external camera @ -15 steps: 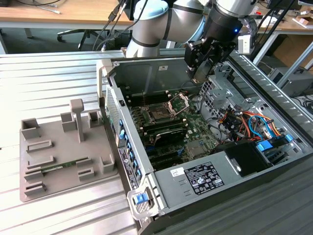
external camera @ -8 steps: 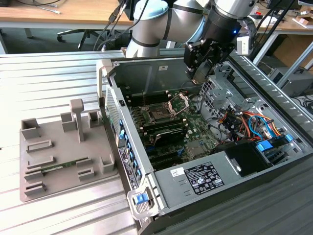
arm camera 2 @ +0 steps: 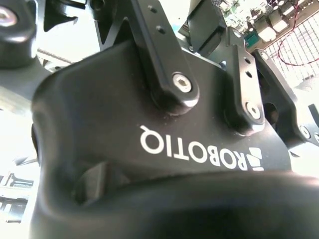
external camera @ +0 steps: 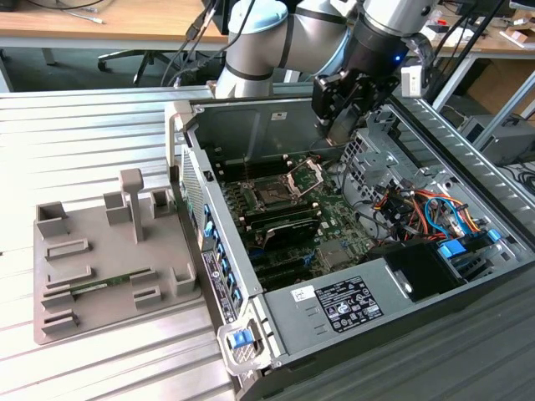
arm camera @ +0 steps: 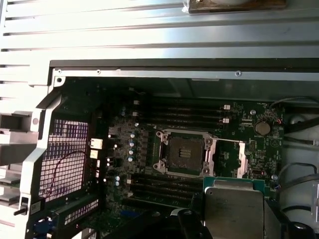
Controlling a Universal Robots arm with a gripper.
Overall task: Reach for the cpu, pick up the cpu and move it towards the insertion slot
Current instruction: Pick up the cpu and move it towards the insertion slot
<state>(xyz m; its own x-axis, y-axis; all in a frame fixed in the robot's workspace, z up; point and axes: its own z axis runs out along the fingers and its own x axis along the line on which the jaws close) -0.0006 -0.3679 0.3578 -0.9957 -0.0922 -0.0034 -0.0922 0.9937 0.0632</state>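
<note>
I see my arm bend down over the open computer case. My gripper hangs above the board, near the insertion slot. In the first wrist view the jaws are closed on the cpu, and it sits just beside the insertion slot. The grey tray lies far off on the exterior view's left.

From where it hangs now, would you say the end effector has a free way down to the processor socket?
Probably yes. The end effector, with the chip at it, hangs inside the open case, and the socket lies open, nothing standing over it.
</note>
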